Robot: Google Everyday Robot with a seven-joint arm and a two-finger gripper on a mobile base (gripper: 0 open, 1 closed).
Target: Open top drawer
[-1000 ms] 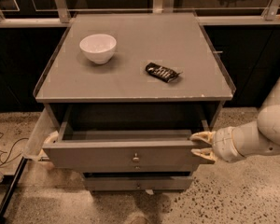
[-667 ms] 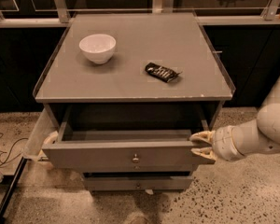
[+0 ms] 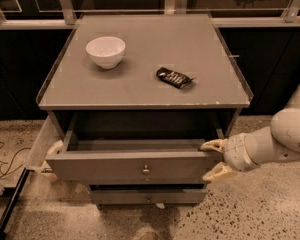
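Letting go of the drawer front looks to be the step in hand. The wide grey top drawer [image 3: 125, 166], with its small round metal knob [image 3: 146, 170], sits at lower centre of the frame, drawn partway out from under the grey cabinet top [image 3: 155, 91] so that its deep grey inside shows. The cream two-finger gripper [image 3: 214, 159] is at the right end of the drawer front. Its fingers [image 3: 212, 145] are spread apart, one at the panel's top edge and one near its lower corner. On the top, at upper centre, rest a white round bowl [image 3: 105, 51] and a dark wrapped snack bar [image 3: 174, 77]. The opening seems largely done.
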